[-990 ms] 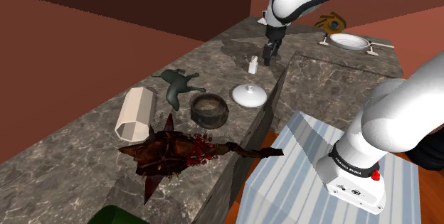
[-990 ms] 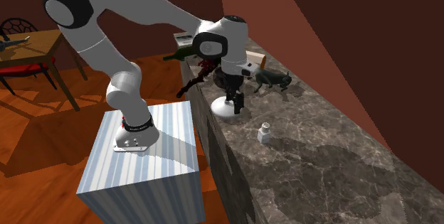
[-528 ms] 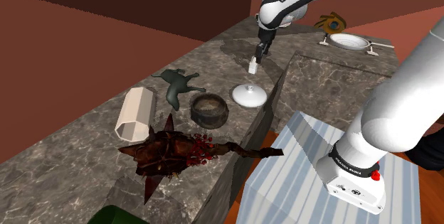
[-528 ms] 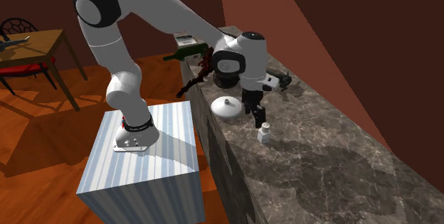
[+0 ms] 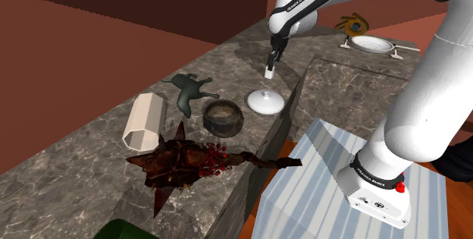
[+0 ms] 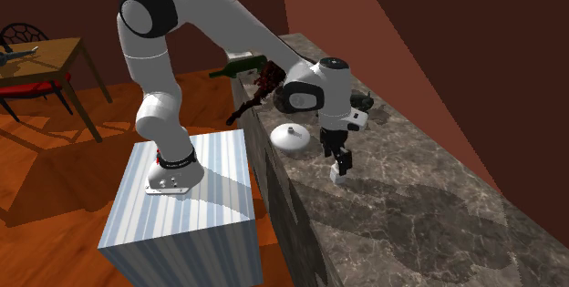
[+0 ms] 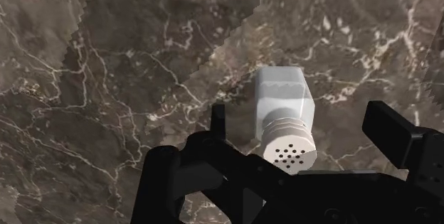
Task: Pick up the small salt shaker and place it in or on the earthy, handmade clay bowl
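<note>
The small white salt shaker (image 5: 268, 71) stands upright on the dark marble counter (image 5: 91, 161), past the white lid (image 5: 265, 102). My black gripper (image 5: 271, 61) hangs just over it, fingers pointing down. In the wrist view the shaker (image 7: 283, 109), with its perforated cap, sits between the fingers (image 7: 218, 119), which stand apart and do not touch it; the gripper (image 7: 297, 114) is open. From the second exterior view the gripper (image 6: 340, 159) covers the top of the shaker (image 6: 336, 175). The dark rough bowl (image 5: 222, 117) stands farther from the stand, beyond the lid.
A green animal figure (image 5: 190, 89), a white hexagonal vase (image 5: 144, 121) lying down and a dark red spiky object (image 5: 173, 163) share the counter. A plate rack (image 5: 371, 45) stands on the counter's other wing. A striped stand (image 6: 182, 208) sits beside the counter's edge.
The arm swung from beside the white lid across to the salt shaker and came down, so the open fingers now straddle it. The shaker has not moved.
</note>
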